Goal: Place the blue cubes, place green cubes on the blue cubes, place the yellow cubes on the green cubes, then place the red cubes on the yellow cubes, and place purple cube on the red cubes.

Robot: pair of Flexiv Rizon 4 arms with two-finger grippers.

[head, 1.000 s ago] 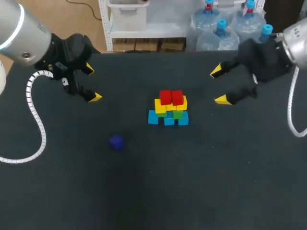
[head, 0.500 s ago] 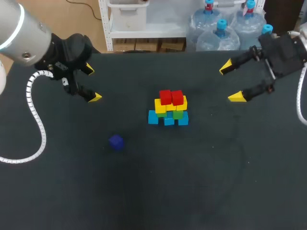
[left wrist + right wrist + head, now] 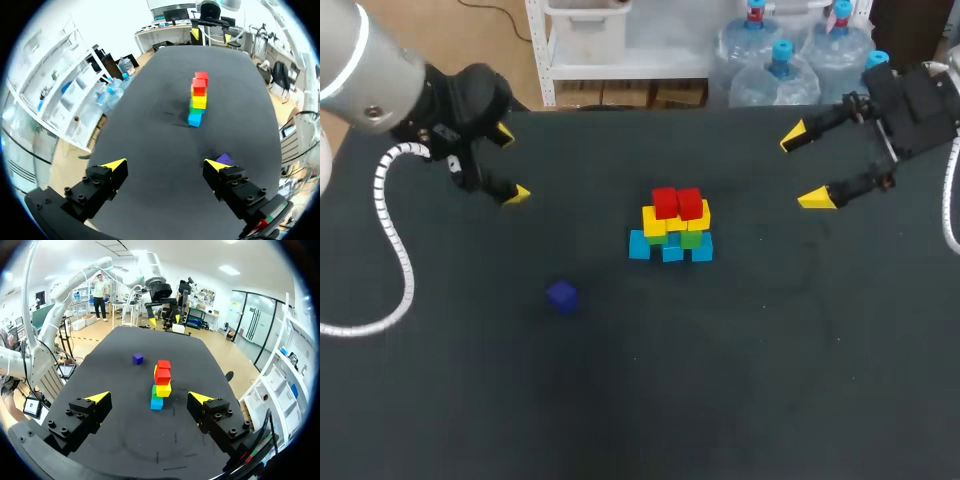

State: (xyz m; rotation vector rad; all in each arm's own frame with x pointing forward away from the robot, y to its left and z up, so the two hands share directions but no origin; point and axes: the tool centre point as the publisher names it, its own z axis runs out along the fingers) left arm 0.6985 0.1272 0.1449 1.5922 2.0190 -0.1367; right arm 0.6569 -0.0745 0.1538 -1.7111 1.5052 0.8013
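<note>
Black table (image 3: 620, 400), dull as ever. Left gripper (image 3: 513, 164) spread wide, clamping nothing; right gripper (image 3: 804, 166) same deal, fingers far apart. Well ahead of both, sitting between them: blue cubes (image 3: 640, 245) at the bottom, green cube (image 3: 691, 239), yellow cubes (image 3: 655, 222), red cubes (image 3: 677, 204) on top. Purple cube (image 3: 562, 296) alone, ahead of the left fingers, apart from the pile.

Green cubes (image 3: 691, 240) mostly hidden beneath yellow cubes (image 3: 655, 222), head view
</note>
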